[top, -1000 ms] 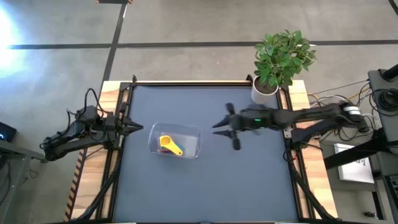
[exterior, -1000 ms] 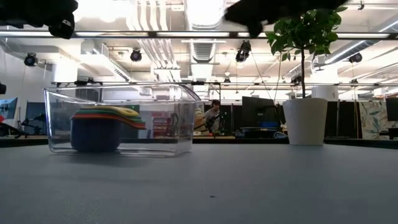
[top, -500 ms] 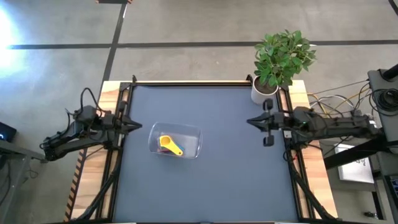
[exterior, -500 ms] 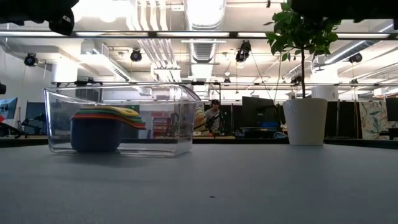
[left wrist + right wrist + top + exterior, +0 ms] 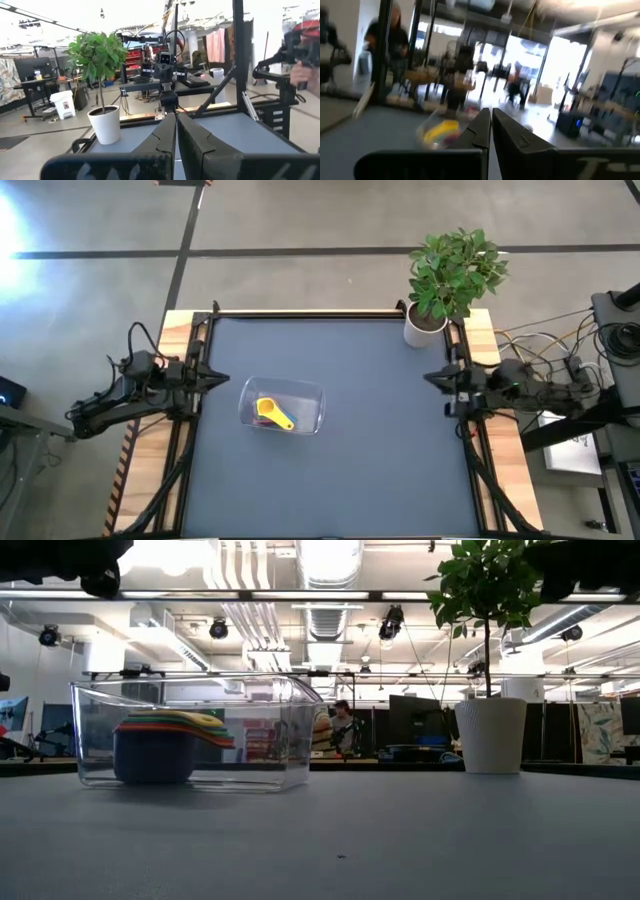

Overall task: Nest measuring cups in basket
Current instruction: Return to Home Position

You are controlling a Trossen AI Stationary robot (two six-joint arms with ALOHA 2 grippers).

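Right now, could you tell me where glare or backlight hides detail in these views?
High view: glare whitens the floor at the picture's upper left; the table is evenly lit. Low view: ceiling lights blow out overhead, leaving the cups in the bin dim. Right wrist view: bright light at the room's far end washes out detail there.

Nested measuring cups (image 5: 272, 413) sit inside clear basket (image 5: 312, 408).
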